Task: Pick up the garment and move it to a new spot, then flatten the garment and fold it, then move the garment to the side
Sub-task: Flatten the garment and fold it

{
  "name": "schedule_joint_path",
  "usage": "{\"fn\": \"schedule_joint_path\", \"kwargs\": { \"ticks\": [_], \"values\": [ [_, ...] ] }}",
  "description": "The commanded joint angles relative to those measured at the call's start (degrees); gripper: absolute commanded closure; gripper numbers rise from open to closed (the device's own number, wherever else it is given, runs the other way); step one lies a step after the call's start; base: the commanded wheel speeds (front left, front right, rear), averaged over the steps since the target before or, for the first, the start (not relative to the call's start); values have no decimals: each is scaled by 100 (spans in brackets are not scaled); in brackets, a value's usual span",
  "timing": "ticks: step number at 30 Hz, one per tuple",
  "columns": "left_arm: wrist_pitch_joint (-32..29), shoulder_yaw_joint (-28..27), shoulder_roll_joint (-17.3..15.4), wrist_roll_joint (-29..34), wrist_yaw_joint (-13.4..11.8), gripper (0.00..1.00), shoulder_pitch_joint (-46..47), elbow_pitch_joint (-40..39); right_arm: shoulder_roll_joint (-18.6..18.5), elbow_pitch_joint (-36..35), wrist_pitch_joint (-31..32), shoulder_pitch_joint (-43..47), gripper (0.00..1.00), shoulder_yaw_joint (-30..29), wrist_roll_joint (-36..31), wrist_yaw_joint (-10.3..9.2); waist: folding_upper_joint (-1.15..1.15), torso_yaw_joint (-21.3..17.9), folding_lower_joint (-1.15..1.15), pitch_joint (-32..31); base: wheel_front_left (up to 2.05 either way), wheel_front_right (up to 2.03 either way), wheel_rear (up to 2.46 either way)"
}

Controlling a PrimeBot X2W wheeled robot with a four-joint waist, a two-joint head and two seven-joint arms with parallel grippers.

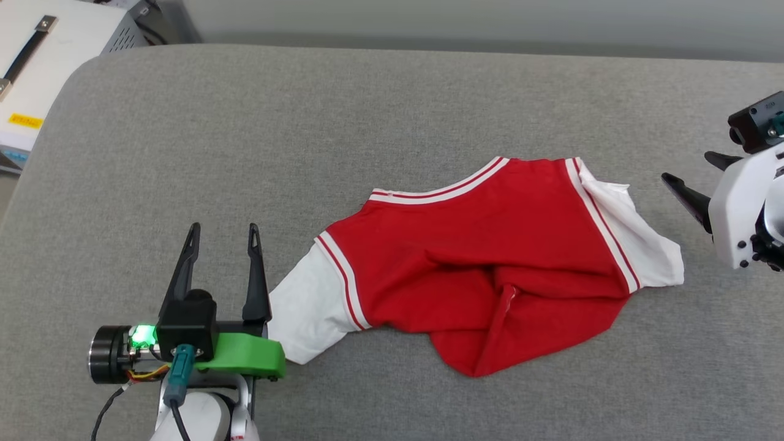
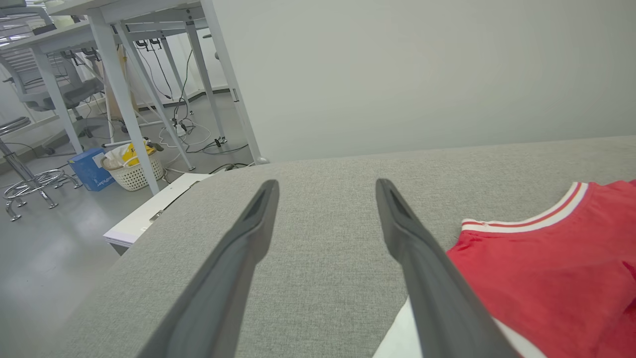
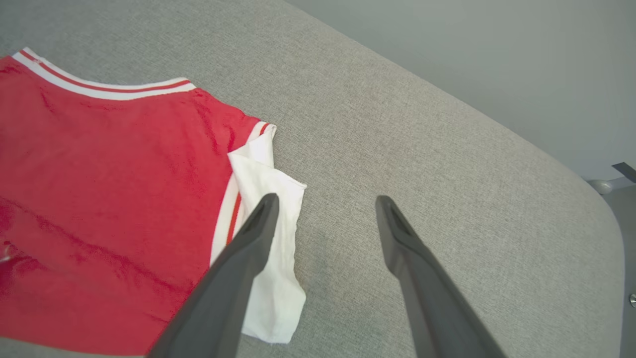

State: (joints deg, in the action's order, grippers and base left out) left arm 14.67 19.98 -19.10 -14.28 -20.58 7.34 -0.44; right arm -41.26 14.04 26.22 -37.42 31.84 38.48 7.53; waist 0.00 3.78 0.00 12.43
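Garment on grey surface; yellow item in basket

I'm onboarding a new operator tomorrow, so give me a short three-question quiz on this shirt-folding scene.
1. True or false: the left tool grips the garment.
2. The garment's sleeves are: A white, B blue, C black.
3. Fill in: the right tool stands ___ (open or shut).
Key: 1 false; 2 A; 3 open.
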Motion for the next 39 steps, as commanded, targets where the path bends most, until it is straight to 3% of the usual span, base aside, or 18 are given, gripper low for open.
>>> {"fn": "schedule_joint_path", "kwargs": {
  "ticks": [1, 9, 19, 20, 21, 29, 39],
  "values": [
    [32, -48, 96, 102, 62, 0, 142, 18, -53, 138, 203, -258, 0, 214, 150, -4, 0, 223, 0, 307, 0, 0, 0],
    [32, -250, 458, 402, 339, 0, 397, 38, 67, 1133, 621, -1229, 0, 1225, 480, -4, 0, 438, 0, 866, 0, 0, 0],
    [32, -542, 779, 648, 642, 0, 627, 150, 322, 2045, 659, -1265, 0, 2340, 983, -4, 0, 551, 0, 1114, 0, 0, 0],
    [32, -580, 801, 670, 667, 0, 620, 161, 307, 2068, 624, -1274, 82, 2434, 1038, -4, 0, 541, 0, 1105, 0, 0, 0],
    [33, -613, 816, 686, 683, 0, 610, 169, 296, 2080, 547, -1295, 100, 2488, 1069, -4, 0, 526, 0, 1094, 0, 0, 0],
    [33, -866, 909, 817, 827, 0, 458, 243, 94, 2152, -971, -1580, 100, 2366, 1384, -4, 0, 354, 0, 788, 0, 0, 0],
    [33, -1123, 944, 922, 939, 0, 83, 286, -681, 2172, -2356, -998, 100, 1760, 1948, -4, 0, 88, 0, 290, 0, 0, 0]
  ]
}}
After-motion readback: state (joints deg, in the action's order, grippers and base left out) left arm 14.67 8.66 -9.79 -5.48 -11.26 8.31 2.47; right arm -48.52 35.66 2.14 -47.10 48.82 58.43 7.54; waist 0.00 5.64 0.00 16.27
